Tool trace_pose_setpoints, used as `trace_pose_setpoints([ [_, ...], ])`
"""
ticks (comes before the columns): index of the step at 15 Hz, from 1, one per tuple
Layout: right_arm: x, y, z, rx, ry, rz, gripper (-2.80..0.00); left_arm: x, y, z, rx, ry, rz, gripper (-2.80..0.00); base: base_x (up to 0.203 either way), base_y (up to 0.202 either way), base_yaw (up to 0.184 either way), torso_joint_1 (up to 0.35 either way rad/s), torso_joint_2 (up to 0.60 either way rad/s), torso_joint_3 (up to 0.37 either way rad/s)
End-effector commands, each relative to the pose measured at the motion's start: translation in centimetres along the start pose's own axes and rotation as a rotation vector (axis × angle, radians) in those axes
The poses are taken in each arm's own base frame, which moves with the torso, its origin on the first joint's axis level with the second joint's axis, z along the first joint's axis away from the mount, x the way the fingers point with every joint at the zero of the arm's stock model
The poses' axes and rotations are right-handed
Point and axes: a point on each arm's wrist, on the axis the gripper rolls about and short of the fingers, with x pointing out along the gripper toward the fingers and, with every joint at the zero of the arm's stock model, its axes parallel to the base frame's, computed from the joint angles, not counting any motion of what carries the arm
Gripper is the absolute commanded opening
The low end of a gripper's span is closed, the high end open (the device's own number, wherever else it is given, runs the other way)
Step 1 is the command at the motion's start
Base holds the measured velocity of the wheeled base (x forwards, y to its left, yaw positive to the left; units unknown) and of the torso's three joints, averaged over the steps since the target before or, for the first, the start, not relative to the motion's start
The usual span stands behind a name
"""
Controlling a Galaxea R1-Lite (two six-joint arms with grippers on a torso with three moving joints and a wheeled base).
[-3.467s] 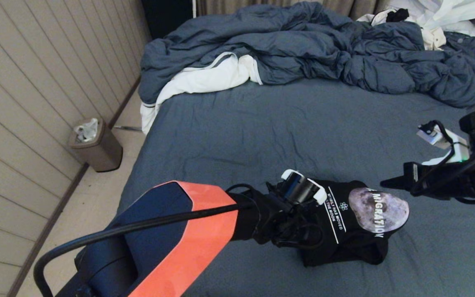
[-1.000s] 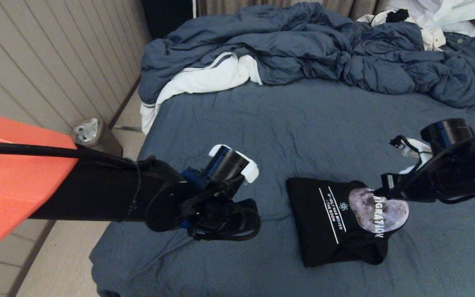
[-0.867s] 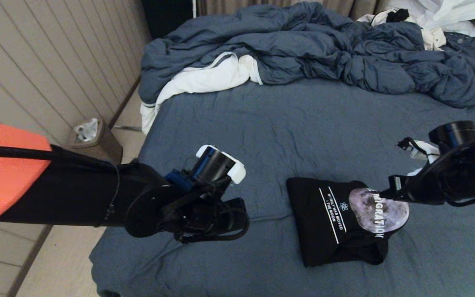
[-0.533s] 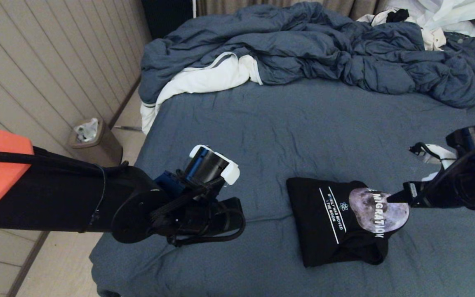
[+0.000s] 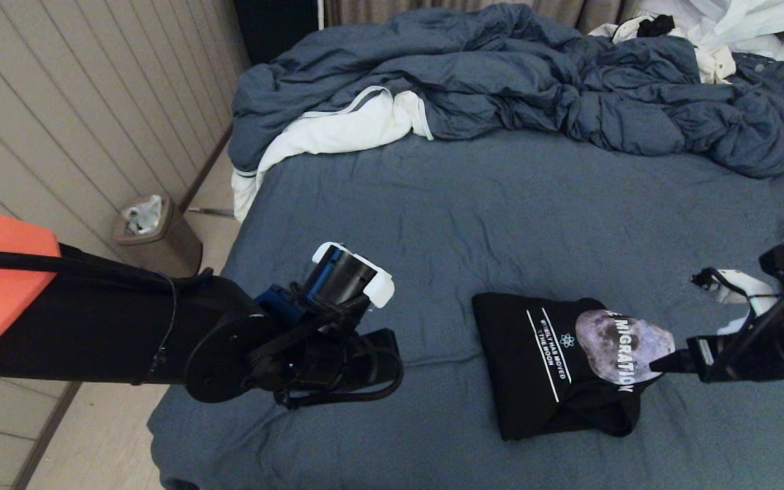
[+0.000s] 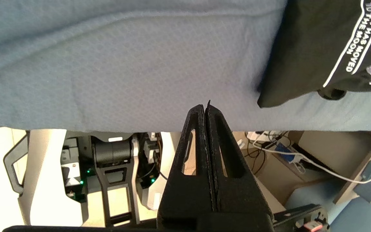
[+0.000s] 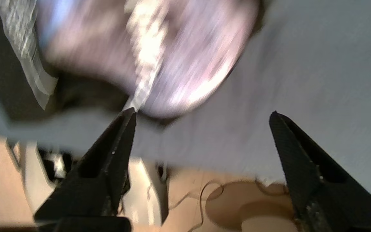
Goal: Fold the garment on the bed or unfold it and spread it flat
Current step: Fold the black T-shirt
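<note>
The garment (image 5: pixel 555 367) is a black T-shirt lying folded into a small packet near the front of the bed (image 5: pixel 501 218), with its grey moon print and white text facing up. My right gripper (image 5: pixel 659 363) hovers at the packet's right edge beside the moon print (image 7: pixel 140 48), open (image 7: pixel 202 112) and holding nothing. My left gripper (image 5: pixel 361 371) hangs over the bed's front left part, well left of the garment (image 6: pixel 317 48). Its jaws are shut (image 6: pixel 206 106) and hold nothing.
A puffy blue-grey duvet (image 5: pixel 535 75) is heaped across the back of the bed, with a white cloth (image 5: pixel 337 129) at its left end. White clothing (image 5: pixel 739 27) lies at the far right corner. A bin (image 5: pixel 157 238) stands on the floor by the left wall.
My right gripper has opened and drawn back to the right and nearer the bed's front, off the moon print. My left arm has risen and moved well left, away from the garment. The garment has not moved.
</note>
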Motion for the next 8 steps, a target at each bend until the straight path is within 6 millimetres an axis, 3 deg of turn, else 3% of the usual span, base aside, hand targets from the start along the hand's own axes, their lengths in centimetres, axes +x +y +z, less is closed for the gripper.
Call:
trace_pose_setpoints([
  [1, -0.9, 2.0, -2.9, -0.028, 0.04, 0.037, 0.0, 0.2, 0.1, -0.2, -0.003, 0.007, 0.006, -2.8, 0.0, 0.0, 0.0, 0.0, 0.0, 0.0],
  [3, 0.1, 3.4, -4.3, -0.033, 0.107, 0.08, 0.0, 0.2, 0.2, -0.3, -0.004, 0.01, 0.009, -2.8, 0.0, 0.0, 0.0, 0.0, 0.0, 0.0],
  [8, 4.3, 3.4, -3.6, 0.069, 0.074, 0.073, 0.0, 0.4, 0.5, -0.2, -0.009, 0.011, 0.016, -2.8, 0.0, 0.0, 0.0, 0.0, 0.0, 0.0],
])
